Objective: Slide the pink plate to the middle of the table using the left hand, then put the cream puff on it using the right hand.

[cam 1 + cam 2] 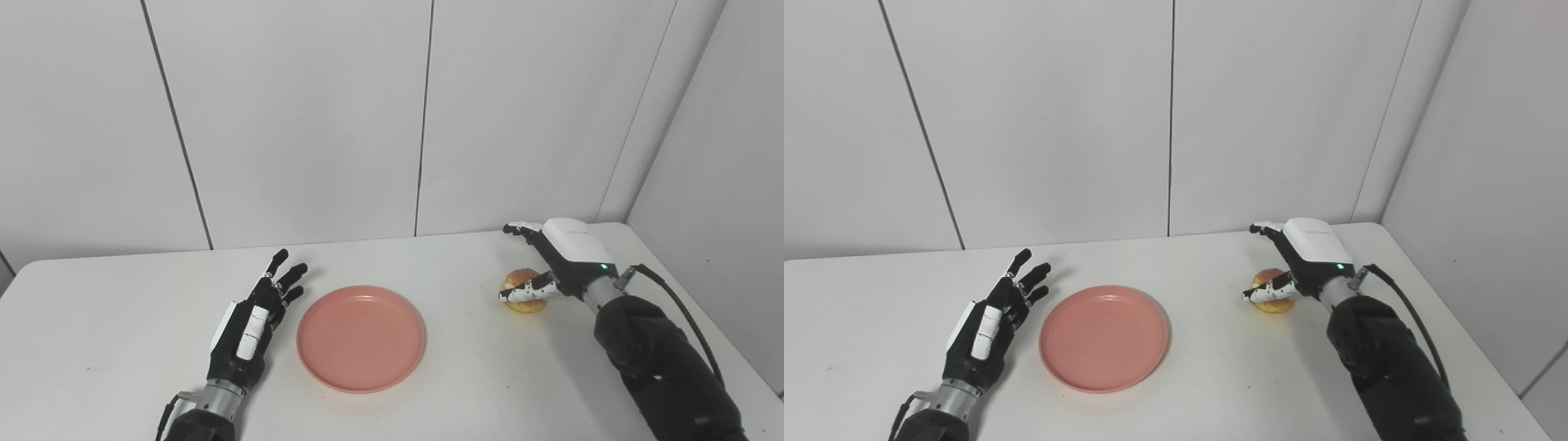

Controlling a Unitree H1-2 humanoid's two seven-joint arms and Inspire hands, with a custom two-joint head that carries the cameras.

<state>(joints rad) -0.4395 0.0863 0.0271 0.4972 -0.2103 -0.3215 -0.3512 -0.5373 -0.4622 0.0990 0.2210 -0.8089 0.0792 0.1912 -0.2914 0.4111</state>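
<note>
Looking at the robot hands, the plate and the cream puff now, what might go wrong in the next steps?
1. The right robot hand is around the cream puff with the thumb across its front and the fingers still extended; a loose hold may let it slip, a hard one may crush it.
2. The pink plate sits apart to the left, so the puff must be carried over; it may land on the rim.
3. The open left robot hand rests beside the plate and could nudge it.

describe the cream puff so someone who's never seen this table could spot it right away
Start at the white table and go to its right side, past the pink plate in the middle. The cream puff sits there under the right hand, whose thumb lies across its front. It is the only small, round, golden-brown thing on the table.
</note>
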